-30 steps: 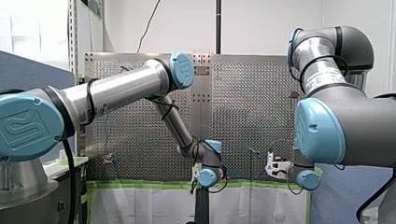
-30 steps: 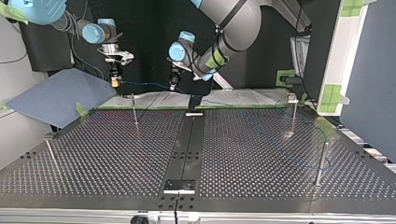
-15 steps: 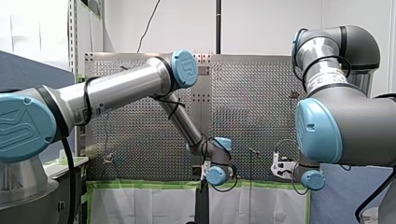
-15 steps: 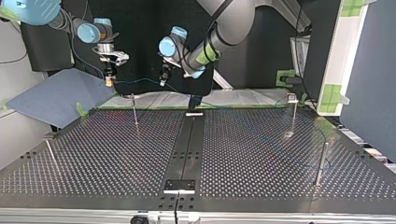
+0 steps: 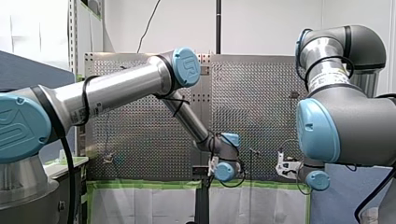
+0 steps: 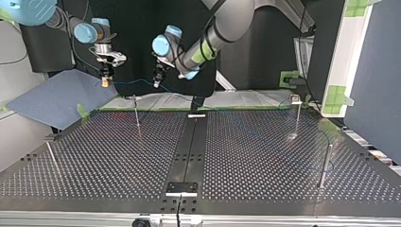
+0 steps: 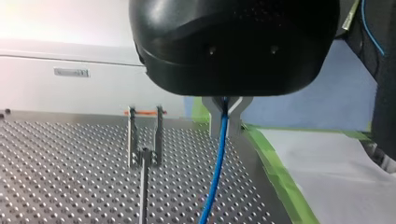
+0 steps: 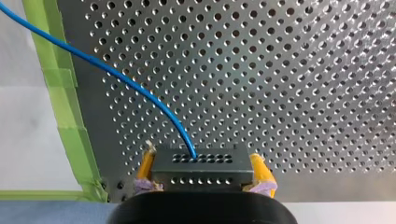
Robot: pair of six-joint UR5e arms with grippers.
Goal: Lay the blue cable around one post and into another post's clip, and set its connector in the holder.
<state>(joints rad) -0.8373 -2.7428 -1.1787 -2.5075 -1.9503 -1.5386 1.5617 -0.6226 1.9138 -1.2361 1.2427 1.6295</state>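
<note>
In the right wrist view my right gripper (image 8: 201,159) has yellow pads shut on a grey perforated connector (image 8: 201,171). The blue cable (image 8: 133,86) leaves the connector and curves away over the perforated table. My left gripper (image 7: 225,112) has metal fingers shut on the blue cable (image 7: 215,168), which hangs down from them. A thin post topped by a two-pronged clip (image 7: 144,140) stands beside and below it. In the top view my right gripper (image 6: 105,80) and left gripper (image 6: 157,80) hover beyond the table's far edge, with the cable (image 6: 132,81) strung between them above the clip post (image 6: 136,112).
More posts stand on the perforated table (image 6: 246,156): one with a clip (image 6: 297,113) at the far right, a plain one (image 6: 324,165) at the near right, another (image 6: 51,156) at the near left. Small brackets (image 6: 181,188) sit on the dark centre strip. Green tape (image 8: 70,116) edges the table.
Both arms have carried the cable toward the top view's left and slightly up. The left gripper stays shut on the cable and the right on the connector.
</note>
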